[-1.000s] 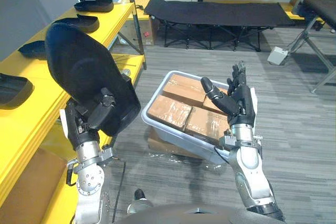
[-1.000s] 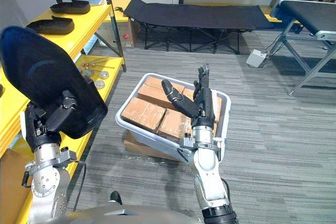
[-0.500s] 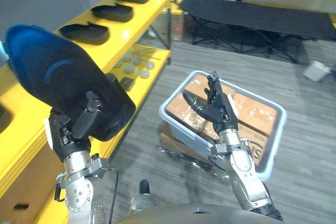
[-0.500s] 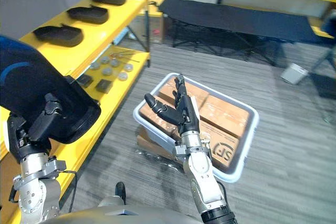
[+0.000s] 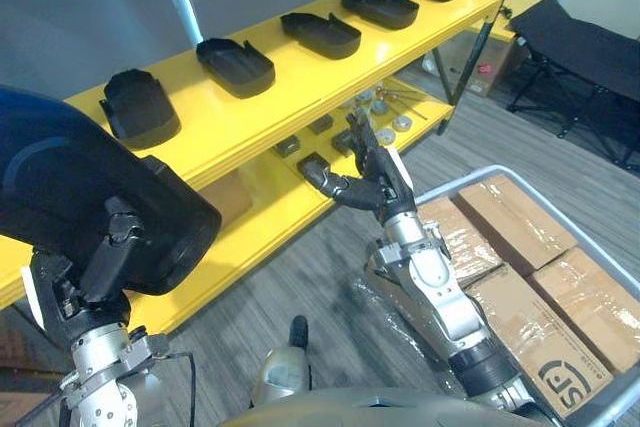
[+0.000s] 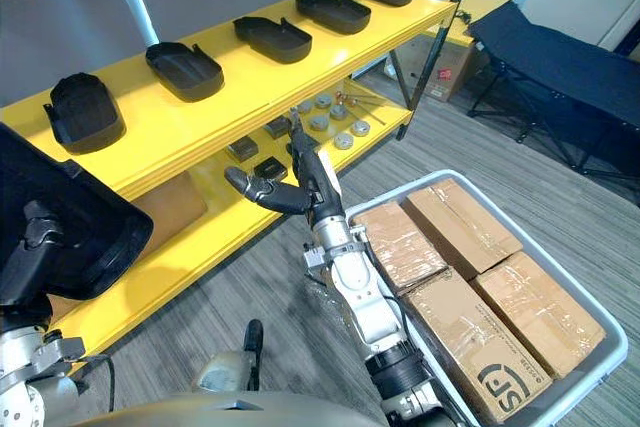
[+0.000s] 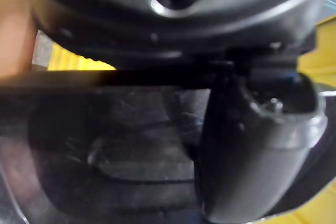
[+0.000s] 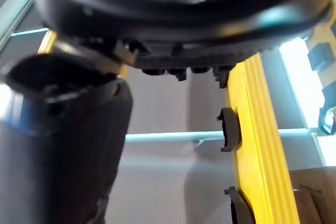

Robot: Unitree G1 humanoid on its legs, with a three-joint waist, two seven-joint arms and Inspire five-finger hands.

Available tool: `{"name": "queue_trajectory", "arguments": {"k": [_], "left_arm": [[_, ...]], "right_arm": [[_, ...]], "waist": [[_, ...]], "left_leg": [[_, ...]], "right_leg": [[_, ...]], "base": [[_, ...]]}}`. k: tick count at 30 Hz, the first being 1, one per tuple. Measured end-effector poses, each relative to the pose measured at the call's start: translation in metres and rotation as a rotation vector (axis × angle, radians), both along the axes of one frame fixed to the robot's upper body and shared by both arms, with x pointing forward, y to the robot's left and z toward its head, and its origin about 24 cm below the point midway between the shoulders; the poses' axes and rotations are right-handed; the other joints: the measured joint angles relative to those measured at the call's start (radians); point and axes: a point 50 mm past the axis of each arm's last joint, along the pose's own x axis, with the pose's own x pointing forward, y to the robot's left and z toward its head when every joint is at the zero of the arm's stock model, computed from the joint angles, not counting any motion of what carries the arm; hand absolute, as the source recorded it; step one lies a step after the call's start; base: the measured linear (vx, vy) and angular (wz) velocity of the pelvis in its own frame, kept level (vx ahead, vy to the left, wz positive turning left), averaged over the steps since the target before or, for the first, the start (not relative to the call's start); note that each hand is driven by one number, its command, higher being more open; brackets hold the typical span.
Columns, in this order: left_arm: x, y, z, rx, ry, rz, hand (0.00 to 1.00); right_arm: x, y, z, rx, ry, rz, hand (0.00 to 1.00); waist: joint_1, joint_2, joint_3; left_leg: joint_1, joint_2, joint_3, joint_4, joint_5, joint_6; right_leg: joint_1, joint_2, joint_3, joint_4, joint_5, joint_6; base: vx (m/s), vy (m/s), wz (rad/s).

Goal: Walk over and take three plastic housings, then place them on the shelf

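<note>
- Housing of black moulded plastic (image 5: 90,187), large and rounded, is held up at far left by the left hand (image 5: 100,267), whose fingers are curled round its lower edge.
- Next comes the long yellow shelf (image 5: 200,119). Its top tier carries a row of five black housings (image 5: 236,66), with bare yellow between them.
- The right hand (image 5: 372,185) hangs before the shelf's lower tier, fingers straight and spread, holding nothing.
- At right, a grey plastic bin (image 6: 590,382) of brown cardboard boxes (image 5: 515,222) stands on the floor.
- This looks like the carry towards the shelf. The next move calls for closing in, lifting the housing over the tier's edge and setting it in a free gap without nudging its neighbours.
</note>
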Motion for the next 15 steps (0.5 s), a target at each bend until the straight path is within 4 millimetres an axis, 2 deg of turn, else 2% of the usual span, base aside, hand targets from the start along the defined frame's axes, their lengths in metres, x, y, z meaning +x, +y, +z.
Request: {"name": "queue_trajectory", "arguments": {"k": [1,2,4,5,6,7,8,9,10,11,12,13,14,15], "left_arm": [[0.001,-0.001,0.001,0.005,-0.006,-0.015,0.00],[0.004,-0.002,0.002,0.017,-0.019,-0.044,0.00],[0.005,-0.005,0.009,0.046,-0.039,-0.073,0.00],[0.007,-0.006,0.014,0.087,-0.050,-0.085,0.00],[0.008,-0.006,0.016,0.107,-0.052,-0.086,0.00],[0.009,-0.005,0.019,0.146,-0.057,-0.081,0.00],[0.010,-0.003,0.022,0.166,-0.059,-0.073,0.00],[0.016,0.000,0.027,0.190,-0.082,-0.071,0.00],[0.018,0.000,0.028,0.189,-0.093,-0.069,0.00],[0.022,0.001,0.029,0.182,-0.107,-0.060,0.00],[0.023,0.003,0.031,0.181,-0.120,-0.045,0.00],[0.024,0.003,0.032,0.179,-0.129,-0.038,0.00],[0.029,0.003,0.035,0.173,-0.154,-0.032,0.00],[0.033,0.003,0.038,0.176,-0.174,-0.033,0.00]], "right_arm": [[0.001,0.000,0.001,0.000,-0.004,-0.004,1.00],[0.001,-0.001,0.000,0.002,0.000,-0.018,1.00],[0.001,-0.003,-0.002,0.006,0.008,-0.037,1.00],[-0.001,-0.007,-0.005,0.007,0.020,-0.055,1.00],[-0.001,-0.009,-0.006,0.007,0.025,-0.061,1.00],[-0.002,-0.009,-0.008,0.008,0.031,-0.065,1.00],[-0.003,-0.009,-0.008,0.009,0.032,-0.066,1.00],[-0.005,-0.011,-0.009,0.020,0.028,-0.075,1.00],[-0.005,-0.012,-0.009,0.015,0.024,-0.080,1.00],[-0.005,-0.015,-0.010,-0.006,0.018,-0.089,1.00],[-0.004,-0.018,-0.009,-0.012,0.007,-0.098,1.00],[-0.004,-0.020,-0.008,-0.012,-0.002,-0.107,1.00],[-0.002,-0.028,-0.004,-0.007,-0.023,-0.138,1.00],[0.000,-0.034,-0.001,0.002,-0.038,-0.168,1.00]], "waist": [[0.001,-0.002,0.008],[0.002,-0.008,0.016],[-0.003,-0.025,0.028],[-0.007,-0.026,0.036],[-0.009,-0.022,0.039],[-0.009,-0.019,0.041],[-0.013,-0.020,0.043],[-0.025,-0.019,0.048],[-0.026,-0.019,0.049],[-0.030,-0.008,0.057],[-0.039,0.000,0.062],[-0.045,0.006,0.065],[-0.056,0.020,0.075],[-0.071,0.007,0.076]], "left_leg": [[-0.003,-0.009,-0.006,0.012,-0.008,0.003],[-0.010,-0.034,-0.019,0.031,-0.023,0.009],[-0.017,-0.075,-0.041,0.042,-0.044,0.022],[-0.015,-0.094,-0.069,0.040,-0.049,0.031],[-0.011,-0.095,-0.077,0.035,-0.051,0.032],[-0.001,-0.096,-0.091,0.011,-0.053,0.032],[0.007,-0.096,-0.098,-0.006,-0.053,0.032],[0.021,-0.093,-0.138,-0.054,-0.041,0.050],[0.033,-0.094,-0.149,-0.071,-0.031,0.063],[0.056,-0.099,-0.162,-0.092,-0.028,0.068],[0.069,-0.103,-0.167,-0.105,-0.023,0.076],[0.074,-0.103,-0.171,-0.112,-0.023,0.076],[0.069,-0.102,-0.183,-0.121,-0.023,0.075],[0.051,-0.115,-0.195,-0.126,-0.039,0.069]], "right_leg": [[0.006,-0.011,-0.007,0.015,-0.004,-0.007],[0.014,-0.038,-0.014,0.045,-0.014,-0.027],[0.015,-0.087,-0.003,0.112,-0.011,-0.044],[-0.007,-0.120,0.052,0.199,0.024,-0.100],[-0.023,-0.126,0.088,0.231,0.047,-0.135],[-0.059,-0.126,0.178,0.284,0.101,-0.168],[-0.074,-0.122,0.218,0.305,0.114,-0.161],[-0.119,-0.078,0.282,0.353,0.037,-0.115],[-0.132,-0.055,0.295,0.356,-0.008,-0.108],[-0.155,-0.018,0.295,0.351,-0.077,-0.127],[-0.190,0.011,0.295,0.337,-0.121,-0.153],[-0.208,0.026,0.298,0.316,-0.135,-0.166],[-0.249,0.067,0.327,0.236,-0.148,-0.189],[-0.272,0.109,0.372,0.127,-0.141,-0.183]], "base": [[0.06,0.078,0.38],[0.07,0.126,0.52],[0.07,0.155,0.67],[0.05,0.144,0.61],[0.07,0.212,0.64],[0.06,0.155,0.39],[0.08,0.089,0.65],[0.06,-0.031,0.58],[0.06,-0.067,0.58],[0.05,-0.049,0.25],[0.03,-0.037,0.19],[0.00,-0.038,0.20],[-0.06,-0.042,0.42],[-0.06,-0.049,1.17]]}}
